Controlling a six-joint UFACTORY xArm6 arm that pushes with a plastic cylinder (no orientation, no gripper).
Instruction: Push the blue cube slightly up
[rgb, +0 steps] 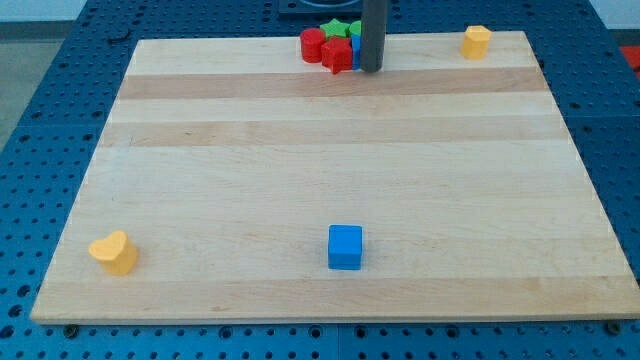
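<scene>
Plastic is my guess for the small blue cube (345, 247). It looks light and hard, with flat sides and sharp corners. I think it will slide easily on the smooth pale wooden board (330, 150), and it should not squash or break. I cannot grab it, because my tool is only a straight dark rod with nothing to open or close, and it holds nothing now. So I must push. The best spot to touch looks like the middle of the cube's near side, the flat face I can see. If I push off to one side, I think the cube will spin or slip away.

The blue cube sits near the near edge of the board, about in the middle from left to right, all by itself. My tip (370, 69) is way over at the far edge of the board, a bit to the right of the cube. They are well apart, with lots of bare wood between them.

My tip is just beside a bunch of blocks at the far edge: red blocks (326, 47), a green block (338, 27) and a bit of another blue block (355, 55). I cannot tell whether the tip touches them.

A yellow block (476, 41) sits at the far right, and a yellow heart-like block (114, 252) sits at the near left.
</scene>
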